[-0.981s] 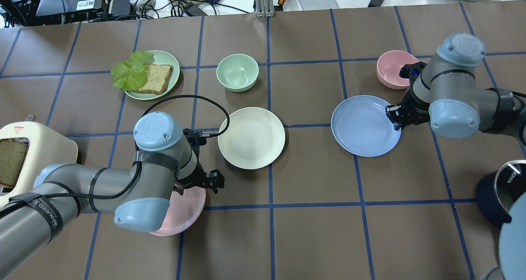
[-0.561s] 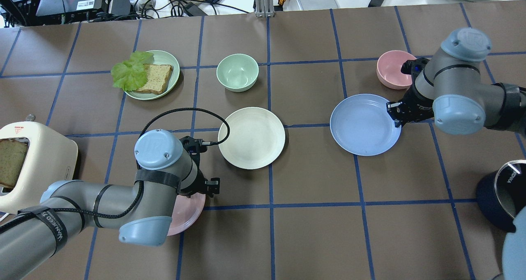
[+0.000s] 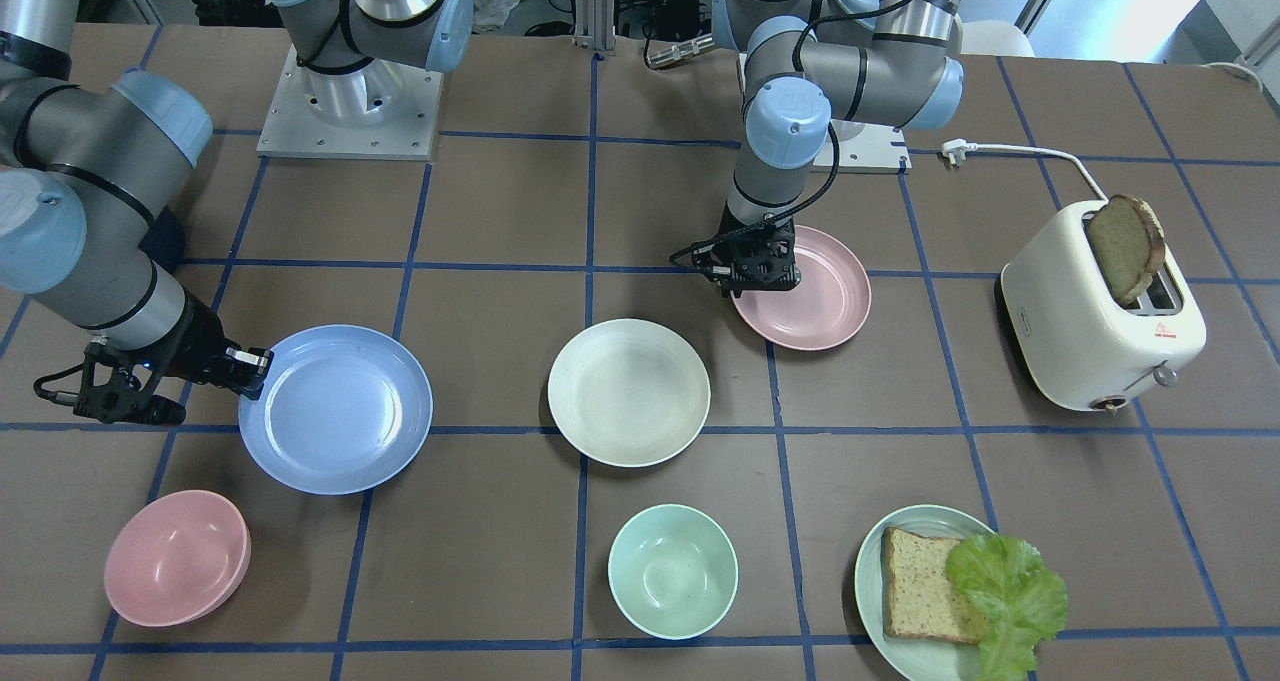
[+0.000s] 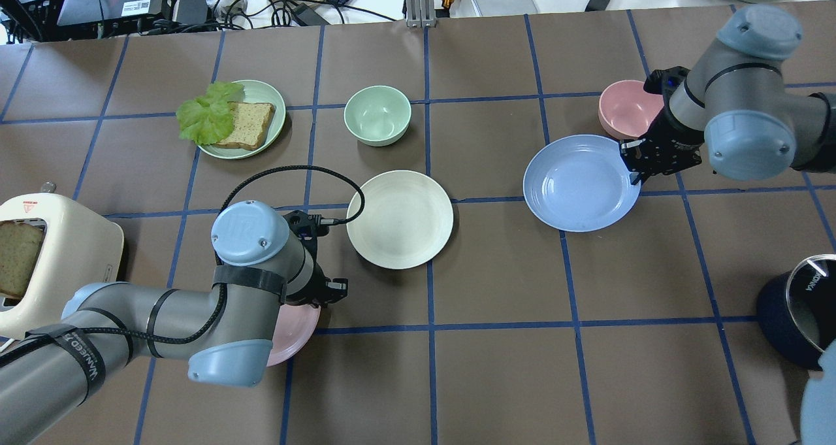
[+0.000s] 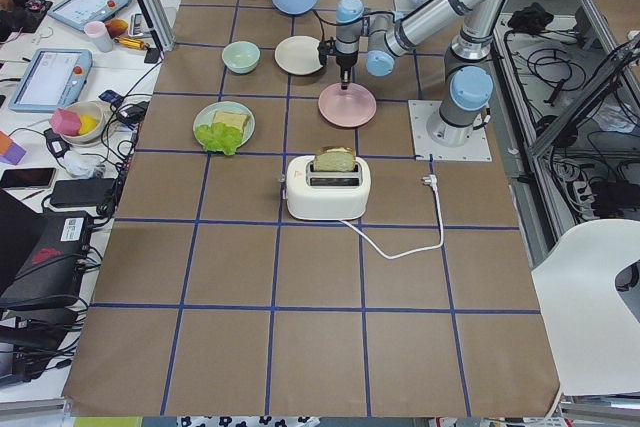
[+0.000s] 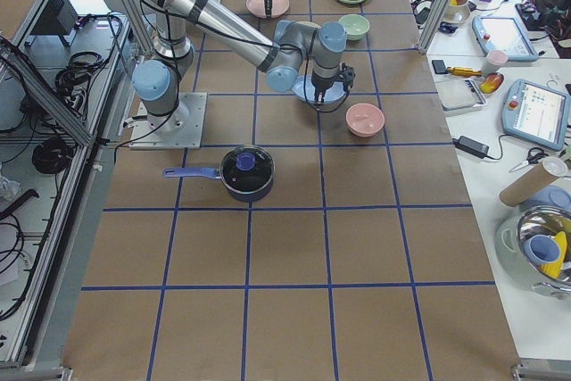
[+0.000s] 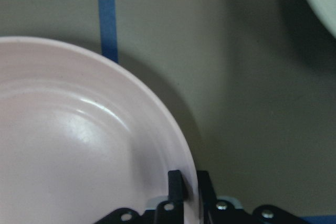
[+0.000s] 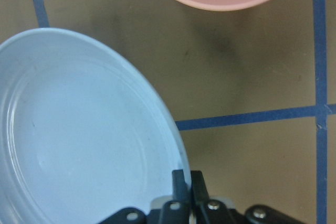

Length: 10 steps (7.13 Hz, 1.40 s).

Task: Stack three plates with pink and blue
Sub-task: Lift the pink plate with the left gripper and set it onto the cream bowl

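My left gripper (image 4: 324,291) is shut on the right rim of the pink plate (image 4: 295,332), which my arm mostly hides in the overhead view. The left wrist view shows the fingers (image 7: 176,184) pinching the pink plate (image 7: 68,145), which looks slightly raised. My right gripper (image 4: 637,164) is shut on the right rim of the light blue plate (image 4: 578,183). The right wrist view shows that pinch on the blue plate (image 8: 79,140). The cream-white plate (image 4: 400,219) lies flat between them, untouched. From the front I see the pink plate (image 3: 815,296), blue plate (image 3: 340,411) and white plate (image 3: 628,391).
A deep pink bowl (image 4: 627,108) sits just beyond the blue plate, close to my right wrist. A mint bowl (image 4: 377,115) and a mint plate (image 4: 274,102) with bread and lettuce stand farther back. A toaster (image 4: 59,255) is at the left, a dark pot (image 4: 793,308) at the right.
My right gripper has carried the blue plate a little away from me, toward the pink bowl. My left gripper has shifted slightly down to the pink plate.
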### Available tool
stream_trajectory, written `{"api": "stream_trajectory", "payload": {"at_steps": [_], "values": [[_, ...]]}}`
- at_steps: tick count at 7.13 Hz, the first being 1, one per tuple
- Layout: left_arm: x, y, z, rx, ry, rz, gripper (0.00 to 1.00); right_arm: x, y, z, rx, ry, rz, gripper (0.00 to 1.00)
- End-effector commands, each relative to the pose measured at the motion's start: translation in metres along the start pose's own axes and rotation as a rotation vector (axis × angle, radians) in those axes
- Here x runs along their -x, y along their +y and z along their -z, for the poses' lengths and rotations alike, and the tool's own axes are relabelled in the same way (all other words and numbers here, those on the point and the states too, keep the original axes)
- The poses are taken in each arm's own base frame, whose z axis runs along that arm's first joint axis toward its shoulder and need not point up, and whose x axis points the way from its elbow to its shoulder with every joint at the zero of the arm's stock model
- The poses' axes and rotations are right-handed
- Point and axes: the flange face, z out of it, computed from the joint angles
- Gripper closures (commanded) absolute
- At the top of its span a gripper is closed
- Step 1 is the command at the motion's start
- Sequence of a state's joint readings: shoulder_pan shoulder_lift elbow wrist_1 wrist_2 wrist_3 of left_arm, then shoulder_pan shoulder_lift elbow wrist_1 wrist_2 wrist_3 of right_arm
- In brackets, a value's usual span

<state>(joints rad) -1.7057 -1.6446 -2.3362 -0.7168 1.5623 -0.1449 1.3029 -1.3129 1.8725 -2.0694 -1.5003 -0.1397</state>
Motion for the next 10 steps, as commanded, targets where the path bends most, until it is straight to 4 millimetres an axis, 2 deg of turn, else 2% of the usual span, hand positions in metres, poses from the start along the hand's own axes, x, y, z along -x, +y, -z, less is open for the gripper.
{"api": "stream_trajectory", "payload": {"at_steps": [1, 3, 4, 5, 6, 7, 8, 9, 10], "values": [[-0.012, -0.048, 0.046, -0.043, 0.006, 0.045, 1.0, 0.0, 0.0, 0.011, 0.001, -0.003, -0.001, 1.0], [-0.048, -0.097, 0.098, -0.124, 0.027, 0.024, 1.0, 0.002, 0.0, 0.02, -0.006, -0.013, 0.0, 1.0], [-0.074, -0.116, 0.114, -0.135, 0.04, 0.027, 1.0, 0.003, 0.007, 0.029, 0.011, -0.019, 0.006, 1.0], [-0.105, -0.126, 0.117, -0.14, 0.052, 0.015, 1.0, 0.003, 0.006, 0.035, 0.004, -0.015, 0.01, 1.0], [-0.146, -0.125, 0.115, -0.142, 0.064, 0.015, 1.0, 0.002, 0.006, 0.035, 0.007, -0.014, 0.041, 1.0], [-0.189, -0.108, 0.111, -0.136, 0.058, -0.025, 1.0, 0.002, 0.004, 0.038, -0.001, -0.016, 0.053, 1.0], [-0.199, -0.114, 0.095, -0.123, 0.052, -0.004, 1.0, 0.005, 0.002, 0.043, -0.013, -0.041, 0.051, 1.0], [-0.206, -0.111, 0.087, -0.113, 0.045, -0.011, 1.0, 0.005, 0.001, 0.043, -0.011, -0.044, 0.049, 1.0], [-0.206, -0.111, 0.086, -0.113, 0.038, -0.015, 1.0, 0.005, 0.002, 0.041, -0.004, -0.042, 0.048, 1.0]]}}
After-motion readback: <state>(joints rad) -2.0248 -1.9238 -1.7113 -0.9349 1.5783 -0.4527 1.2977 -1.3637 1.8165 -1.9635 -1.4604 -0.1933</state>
